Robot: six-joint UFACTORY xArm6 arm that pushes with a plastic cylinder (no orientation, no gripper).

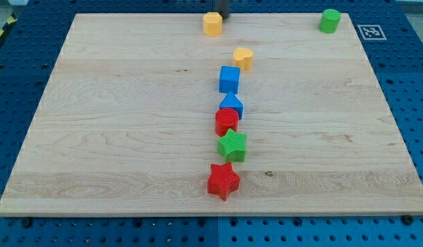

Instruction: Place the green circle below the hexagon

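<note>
The green circle [329, 20] is a short green cylinder at the view's top right corner of the wooden board. The yellow hexagon [212, 24] sits at the top centre. My tip [223, 17] is the lower end of the dark rod at the top edge, just right of the hexagon and touching or nearly touching it. The green circle lies far to the right of the tip.
A yellow heart [243, 58], blue cube [229, 79], blue triangular block [232, 105], red block [226, 121], green star [233, 146] and red star [223, 181] run down the board's middle. The wooden board [95, 123] lies on a blue perforated table. A marker tag [371, 31] is at top right.
</note>
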